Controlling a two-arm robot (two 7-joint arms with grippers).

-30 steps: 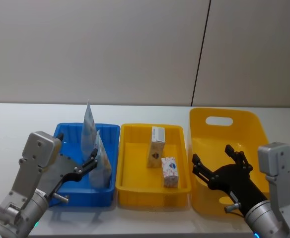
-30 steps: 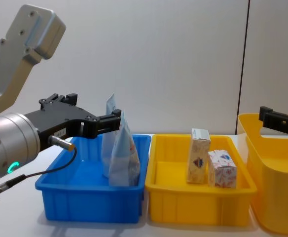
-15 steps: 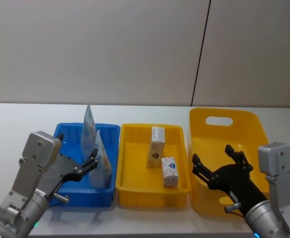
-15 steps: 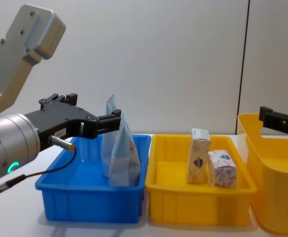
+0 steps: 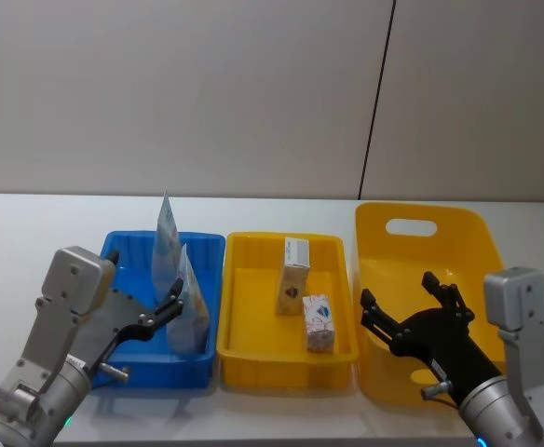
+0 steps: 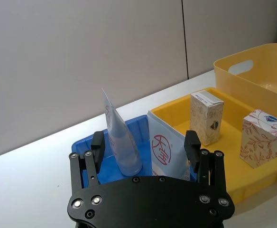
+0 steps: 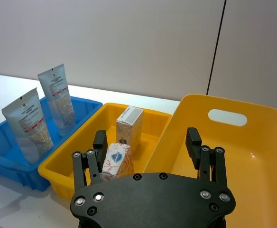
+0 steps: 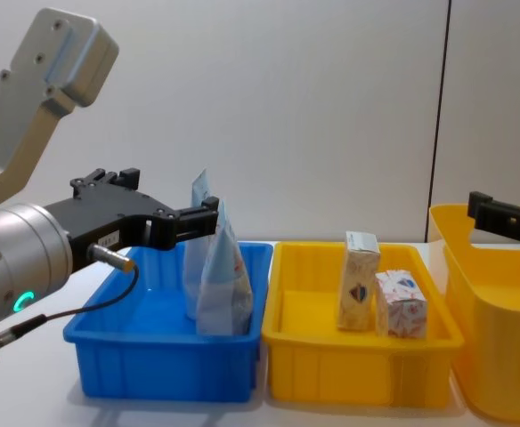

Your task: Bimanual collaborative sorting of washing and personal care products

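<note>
Fingers (image 6: 98, 143) on left gripper (image 5: 171, 305) and right gripper (image 5: 398, 291) stand wide, empty. Pouch (image 5: 193, 312) upright in blue bin (image 5: 128, 244), tube (image 5: 165, 237) at its 11 o'clock. You should centre on the pouch, close gently, spare the tube

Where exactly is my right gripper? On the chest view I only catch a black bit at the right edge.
Observer: Head view has the right gripper over the near-left part of the big yellow tub, fingers open, holding nothing.
Operator: And is the left gripper clamped on the pouch?
Observer: No. Left wrist view shows the left gripper open, with the pouch and tube standing beyond it in the blue bin.
</note>
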